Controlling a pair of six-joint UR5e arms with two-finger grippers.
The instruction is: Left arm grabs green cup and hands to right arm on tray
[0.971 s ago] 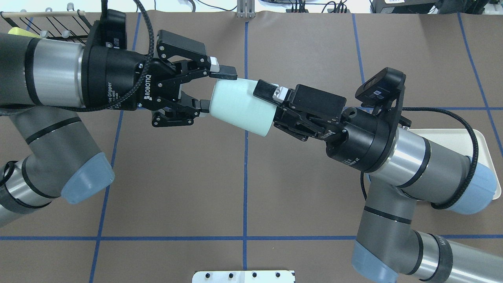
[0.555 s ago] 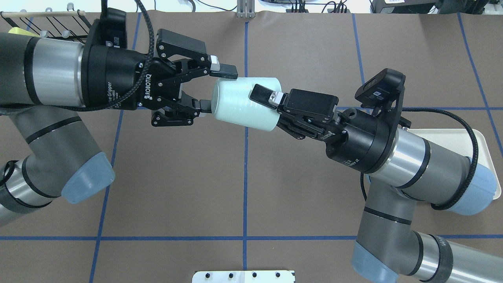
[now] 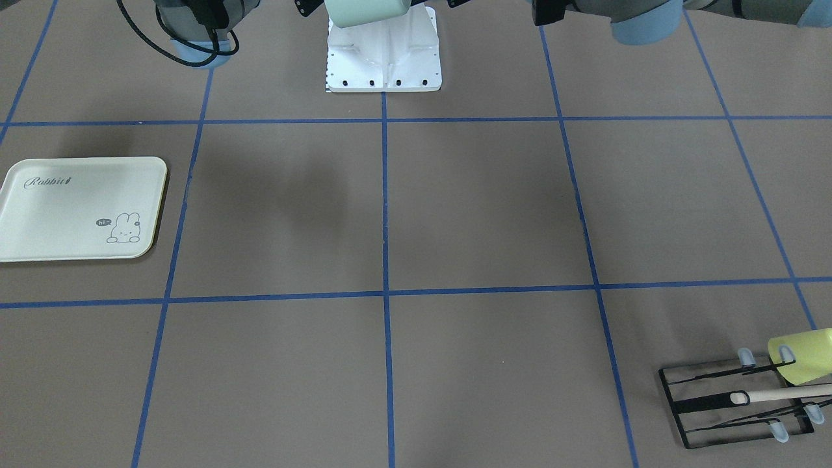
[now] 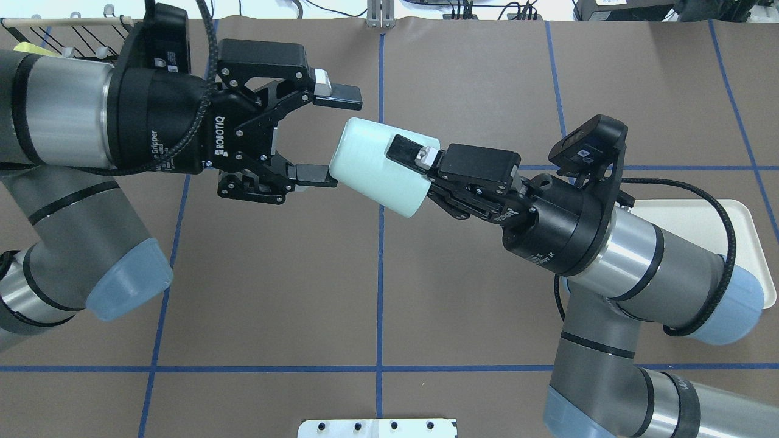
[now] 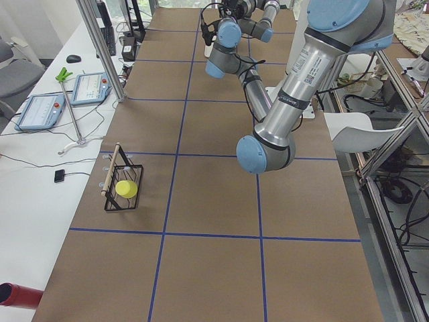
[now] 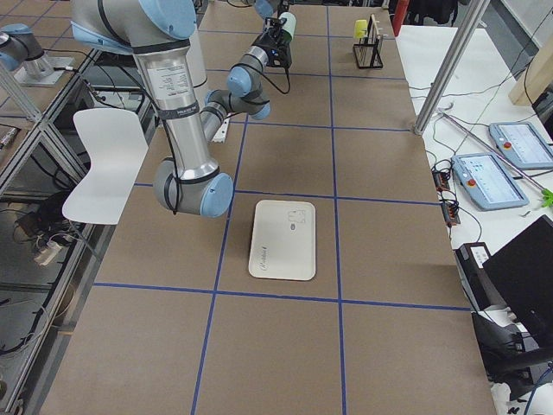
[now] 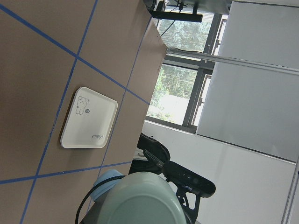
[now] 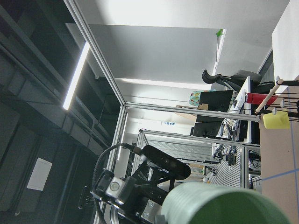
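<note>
The green cup [image 4: 371,170] is pinched in the right hand [image 4: 405,156], the left hand [image 4: 332,135] spread open beside it.

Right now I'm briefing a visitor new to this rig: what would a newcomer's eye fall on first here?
First, the small pale mint-green plastic cup held in mid-air above the brown table, clamped by the right pincer, with the left pincer open at its other end. Next, the cream-white rectangular "Rabbit" tray lying flat at the robot's right end of the table.
</note>
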